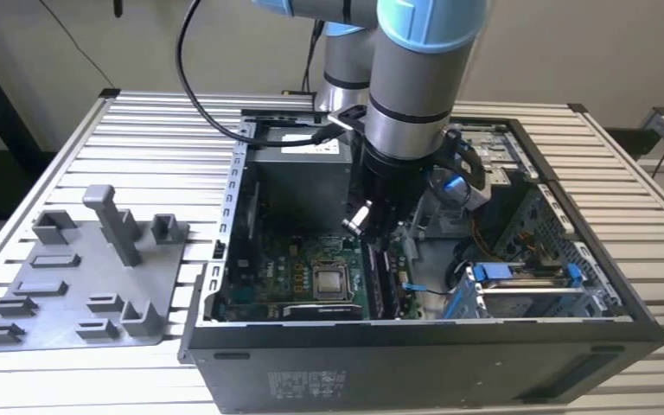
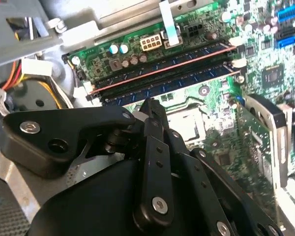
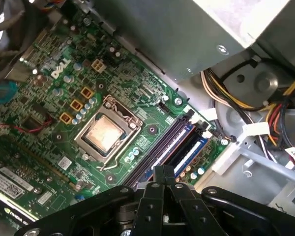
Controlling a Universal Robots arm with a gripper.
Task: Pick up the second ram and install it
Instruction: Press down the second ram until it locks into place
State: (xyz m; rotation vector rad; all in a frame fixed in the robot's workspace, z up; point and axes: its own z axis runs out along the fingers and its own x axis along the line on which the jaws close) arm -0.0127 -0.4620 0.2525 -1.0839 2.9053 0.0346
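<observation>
Grey plastic pegged tray (image 1: pixel 84 277) is being left on the slatted metal counter (image 1: pixel 170 130). Black hand (image 1: pixel 369 226) is being held inside the open black computer case (image 1: pixel 424 354), over long black slots (image 2: pixel 162 73); it is closed and empty. Dark-green second ram strip cannot be located with certainty.

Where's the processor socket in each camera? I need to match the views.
Exterior view: processor socket mid-board, on the exterior view's left of the memory slots.
Second wrist view: processor socket just past the gripper.
First wrist view: processor socket beside the memory slots.
Shared landmark: the memory slots.
</observation>
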